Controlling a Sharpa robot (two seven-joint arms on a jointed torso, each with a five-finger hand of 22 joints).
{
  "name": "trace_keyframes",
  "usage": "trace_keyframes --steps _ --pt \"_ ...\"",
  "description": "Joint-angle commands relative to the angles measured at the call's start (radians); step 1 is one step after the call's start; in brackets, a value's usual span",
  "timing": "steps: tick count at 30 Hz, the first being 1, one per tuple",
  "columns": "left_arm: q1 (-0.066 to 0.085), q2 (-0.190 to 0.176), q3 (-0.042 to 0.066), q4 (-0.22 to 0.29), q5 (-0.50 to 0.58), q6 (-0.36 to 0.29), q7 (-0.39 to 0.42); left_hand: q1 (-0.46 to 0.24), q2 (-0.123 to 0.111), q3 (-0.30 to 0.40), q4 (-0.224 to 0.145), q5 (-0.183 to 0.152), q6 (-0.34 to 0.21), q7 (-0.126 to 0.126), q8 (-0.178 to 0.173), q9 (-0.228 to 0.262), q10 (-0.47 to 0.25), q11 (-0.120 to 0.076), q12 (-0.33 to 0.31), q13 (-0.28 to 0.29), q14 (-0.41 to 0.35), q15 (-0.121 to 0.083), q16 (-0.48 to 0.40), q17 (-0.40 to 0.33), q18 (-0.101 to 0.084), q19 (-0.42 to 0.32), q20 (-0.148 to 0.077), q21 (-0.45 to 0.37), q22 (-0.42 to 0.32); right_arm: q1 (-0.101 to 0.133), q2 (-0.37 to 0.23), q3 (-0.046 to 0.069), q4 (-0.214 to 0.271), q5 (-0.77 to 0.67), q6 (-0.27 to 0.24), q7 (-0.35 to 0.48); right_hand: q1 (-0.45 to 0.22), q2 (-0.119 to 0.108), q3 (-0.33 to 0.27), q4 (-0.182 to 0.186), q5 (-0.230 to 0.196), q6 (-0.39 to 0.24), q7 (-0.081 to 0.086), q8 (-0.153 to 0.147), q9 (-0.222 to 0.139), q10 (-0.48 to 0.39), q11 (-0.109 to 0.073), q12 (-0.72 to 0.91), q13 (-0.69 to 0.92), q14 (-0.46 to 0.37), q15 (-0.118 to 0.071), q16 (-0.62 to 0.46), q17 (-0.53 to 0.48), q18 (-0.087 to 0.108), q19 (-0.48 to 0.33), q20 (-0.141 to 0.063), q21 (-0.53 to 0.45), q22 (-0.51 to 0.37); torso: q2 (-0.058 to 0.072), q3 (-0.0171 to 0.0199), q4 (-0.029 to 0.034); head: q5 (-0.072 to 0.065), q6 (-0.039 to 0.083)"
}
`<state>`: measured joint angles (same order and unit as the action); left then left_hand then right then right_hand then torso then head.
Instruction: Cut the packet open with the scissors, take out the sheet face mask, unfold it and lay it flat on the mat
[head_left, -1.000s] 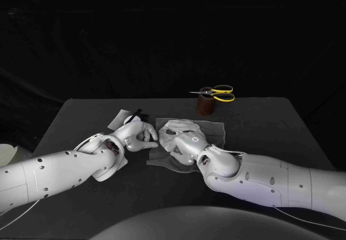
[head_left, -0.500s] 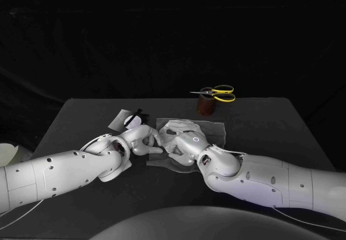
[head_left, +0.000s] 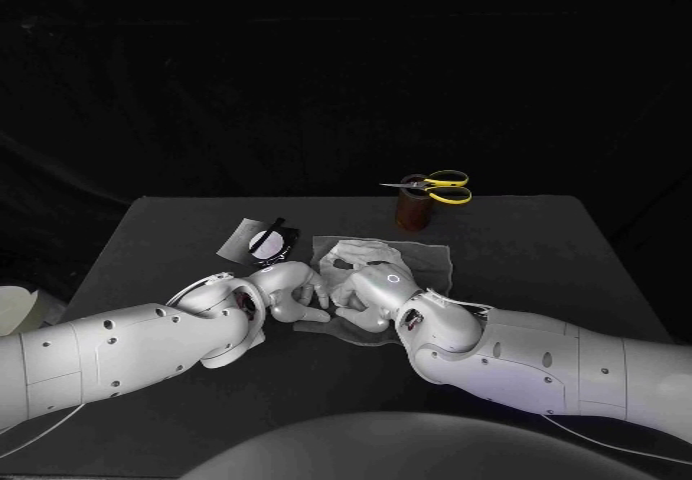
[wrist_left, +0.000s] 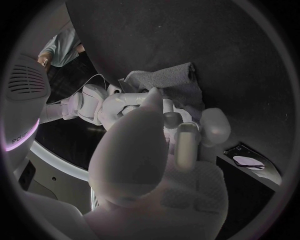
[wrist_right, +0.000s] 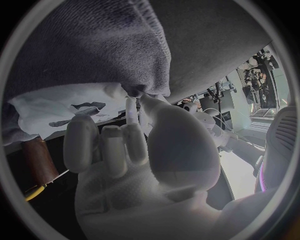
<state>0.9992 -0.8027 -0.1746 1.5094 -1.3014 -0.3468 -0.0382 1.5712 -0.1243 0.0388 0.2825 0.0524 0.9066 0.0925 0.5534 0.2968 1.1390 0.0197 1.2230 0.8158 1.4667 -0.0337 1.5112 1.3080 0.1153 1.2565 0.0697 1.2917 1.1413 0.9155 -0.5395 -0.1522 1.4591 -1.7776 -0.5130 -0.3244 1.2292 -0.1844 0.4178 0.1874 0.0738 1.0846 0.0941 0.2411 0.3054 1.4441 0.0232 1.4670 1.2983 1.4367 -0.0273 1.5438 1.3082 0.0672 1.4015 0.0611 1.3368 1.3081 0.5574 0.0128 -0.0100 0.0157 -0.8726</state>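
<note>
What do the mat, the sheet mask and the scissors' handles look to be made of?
Mat: soft grey fabric, probably felt or fleece. It is matte, with a fuzzy nap in the right wrist view.
Sheet mask: a thin, limp white sheet, non-woven or paper-like. It crumples into soft creases.
Scissors: the yellow handles look like smooth plastic and the blades like pale metal, though they are too small to be sure.

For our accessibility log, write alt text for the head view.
The left robot hand and right robot hand meet at a crumpled white sheet mask on a grey mat. A packet lies left of the mat; yellow-handled scissors rest on a holder behind.
</note>
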Motion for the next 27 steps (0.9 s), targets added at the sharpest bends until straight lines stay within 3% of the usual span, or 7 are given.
trace_keyframes --steps 1,11,17,25,26,27 --pt "-0.001 0.005 -0.003 -0.002 -0.042 0.058 -0.018 0.013 -0.007 0.005 -0.001 -0.004 0.007 0.002 -0.005 -0.004 0.001 0.001 0.0 -0.003 0.039 -0.004 0.005 0.065 -0.01 0.005 -0.001 0.002 -0.002 0.0 -0.001 0.001 -0.001 0.001 -0.009 0.006 -0.002 -0.003 -0.004 -0.001 0.007 -0.01 0.0 -0.006 -0.001 0.097 -0.011 -0.009 0.204 0.125 -0.023 -0.003 0.232 0.004 -0.008 -0.001 -0.009 0.061 0.0 -0.0006 0.0002 0.001 0.0" --pt "-0.001 0.002 -0.012 -0.009 -0.103 0.136 -0.081 0.03 -0.019 0.008 0.003 -0.004 -0.011 0.013 -0.03 -0.024 -0.026 0.01 -0.017 -0.028 0.039 0.002 0.006 0.071 -0.011 0.003 0.002 0.003 0.0 0.0 -0.001 0.001 -0.004 -0.003 0.011 0.004 0.022 -0.016 -0.012 -0.019 0.009 -0.016 0.002 -0.01 -0.001 0.093 -0.009 -0.022 0.197 0.124 -0.021 -0.008 0.227 0.006 -0.014 0.001 -0.019 0.055 0.0 -0.0004 -0.0001 -0.001 0.0" --pt "-0.001 -0.003 -0.013 -0.009 -0.123 0.162 -0.101 0.032 -0.023 0.007 0.004 -0.004 -0.023 0.02 -0.043 -0.034 -0.01 0.016 0.0 0.002 0.042 0.007 0.009 0.078 -0.012 0.005 0.005 0.006 0.005 0.0 -0.003 0.001 -0.006 -0.008 0.032 0.004 0.037 -0.029 -0.02 -0.033 0.002 -0.02 0.005 -0.012 -0.001 0.089 -0.006 -0.032 0.191 0.122 -0.019 -0.013 0.223 0.008 -0.021 0.002 -0.03 0.048 0.0 -0.0008 0.0008 -0.003 0.0" --pt "-0.001 -0.009 -0.013 -0.004 -0.13 0.166 -0.105 0.033 -0.026 0.007 0.003 -0.004 -0.022 0.02 -0.044 -0.036 0.005 0.017 0.014 0.027 0.042 0.009 0.01 0.081 -0.012 0.004 0.006 0.007 0.005 0.0 -0.004 0.001 -0.007 -0.014 0.042 0.004 0.065 -0.027 -0.017 -0.055 0.003 -0.016 0.005 -0.012 -0.001 0.088 -0.006 -0.036 0.189 0.122 -0.019 -0.014 0.222 0.009 -0.022 0.003 -0.033 0.048 0.0 -0.0011 0.0019 -0.003 0.0" --pt "-0.001 -0.009 -0.013 -0.003 -0.131 0.165 -0.105 0.033 -0.026 0.007 0.003 -0.004 -0.022 0.02 -0.044 -0.036 0.005 0.017 0.014 0.027 0.042 0.009 0.01 0.081 -0.012 0.004 0.006 0.007 0.005 0.0 -0.004 0.001 -0.008 -0.015 0.037 0.003 0.071 -0.023 -0.014 -0.059 0.004 -0.013 0.004 -0.01 0.0 0.088 -0.007 -0.035 0.19 0.122 -0.019 -0.013 0.222 0.008 -0.02 0.003 -0.032 0.049 0.0 -0.0014 0.0015 -0.003 0.0" --pt "-0.001 -0.009 -0.013 -0.003 -0.131 0.165 -0.105 0.033 -0.026 0.006 0.003 -0.004 -0.022 0.021 -0.044 -0.036 0.007 0.017 0.017 0.031 0.042 0.009 0.01 0.081 -0.012 0.004 0.007 0.007 0.005 0.0 -0.004 0.001 -0.008 -0.014 0.033 0.002 0.08 -0.004 -0.003 -0.061 -0.004 -0.007 0.001 -0.008 0.001 0.089 -0.009 -0.032 0.191 0.123 -0.021 -0.011 0.224 0.008 -0.018 0.003 -0.031 0.051 0.0 -0.0018 0.0017 -0.003 0.0"
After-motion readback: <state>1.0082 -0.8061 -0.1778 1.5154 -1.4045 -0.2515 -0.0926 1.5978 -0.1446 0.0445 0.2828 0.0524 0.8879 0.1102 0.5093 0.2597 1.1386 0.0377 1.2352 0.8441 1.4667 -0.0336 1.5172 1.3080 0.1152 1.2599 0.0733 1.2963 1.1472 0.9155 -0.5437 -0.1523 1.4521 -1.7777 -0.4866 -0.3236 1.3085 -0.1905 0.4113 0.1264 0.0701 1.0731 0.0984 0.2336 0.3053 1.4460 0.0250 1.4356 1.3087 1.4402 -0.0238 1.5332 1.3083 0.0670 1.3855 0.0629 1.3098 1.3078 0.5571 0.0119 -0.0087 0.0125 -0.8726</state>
